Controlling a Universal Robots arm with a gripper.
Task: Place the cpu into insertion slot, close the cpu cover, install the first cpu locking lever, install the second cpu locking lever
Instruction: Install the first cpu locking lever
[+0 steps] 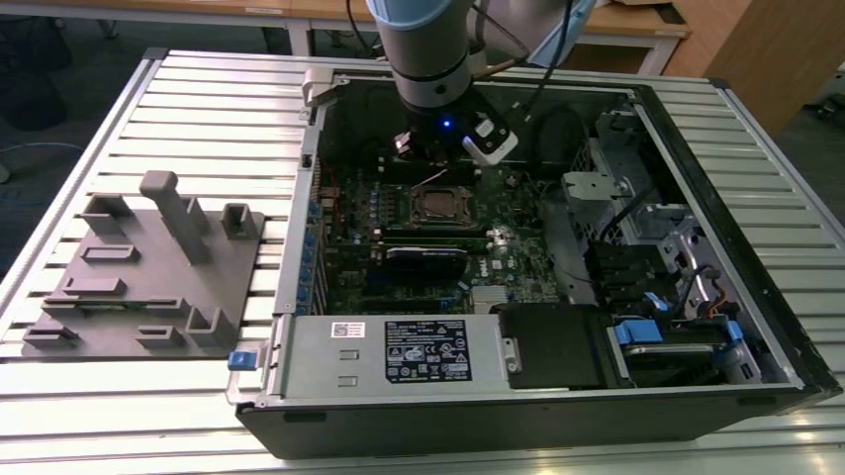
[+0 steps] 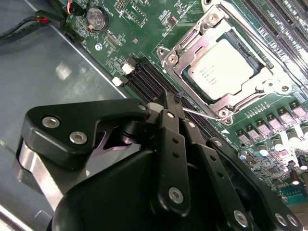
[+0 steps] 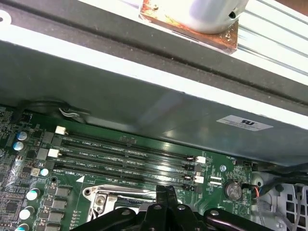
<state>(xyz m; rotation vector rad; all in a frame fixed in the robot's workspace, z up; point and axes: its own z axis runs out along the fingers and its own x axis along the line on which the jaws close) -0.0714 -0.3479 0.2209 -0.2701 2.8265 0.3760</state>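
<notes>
The cpu (image 2: 224, 67) lies flat in the insertion slot (image 1: 441, 204), its silver top showing. The cpu cover (image 2: 192, 48), a silver frame plate, lies down over the chip's edges. A thin wire locking lever (image 2: 199, 112) slants up from the socket's corner, and its hooked end meets my fingertips. In both wrist views my gripper (image 2: 169, 102) (image 3: 166, 190) is shut, with black fingers pressed together just beside the socket toward the memory slots. In the exterior view the gripper (image 1: 442, 153) hangs inside the case just behind the socket, and the lever (image 1: 432, 178) stands raised there.
Long black memory slots (image 3: 130, 154) run between the socket rim (image 3: 103, 199) and the case wall (image 3: 144, 106). A labelled power supply (image 1: 396, 351) fills the case's near side. Drive cages (image 1: 660, 257) stand on the exterior view's right. A grey fixture block (image 1: 145, 267) sits outside on the left.
</notes>
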